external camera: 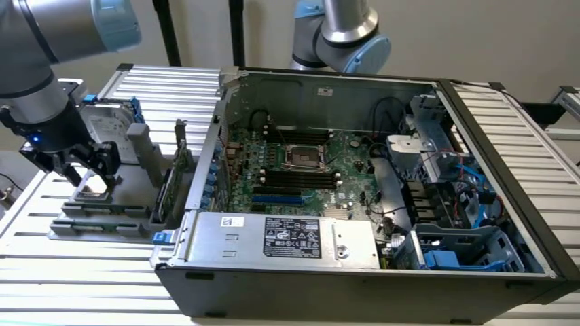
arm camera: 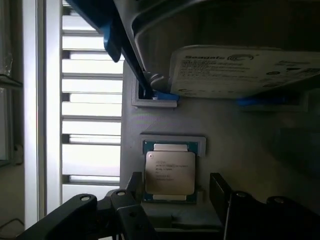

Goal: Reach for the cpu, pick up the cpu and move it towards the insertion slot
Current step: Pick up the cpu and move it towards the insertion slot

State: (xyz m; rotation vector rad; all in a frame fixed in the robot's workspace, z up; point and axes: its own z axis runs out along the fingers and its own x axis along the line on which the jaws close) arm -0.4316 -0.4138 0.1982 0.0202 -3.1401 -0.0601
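Holding the gripper [arm camera: 175, 189] spread, with one finger [arm camera: 131, 184] on each side of the cpu [arm camera: 170, 171] and neither seeming to touch it yet, so grasping nothing. Straddling the chip this way, probably for closing on its two opposite edges. Hovering over the cpu lying flat, silver lid up, seated in a shallow framed recess of the grey holder [arm camera: 250, 150], likely for keeping it square and located for the grasp. Facing, just beyond, the drive [arm camera: 240, 70] standing in its blue frame on the same holder. Pointing the wrist straight down over the holder at the exterior view's left, outside the case [external camera: 272, 278], with the forearm rising toward that view's upper corner. Standing well apart from the slot [external camera: 303, 156], lying dark-centred on the green board deep inside the case.
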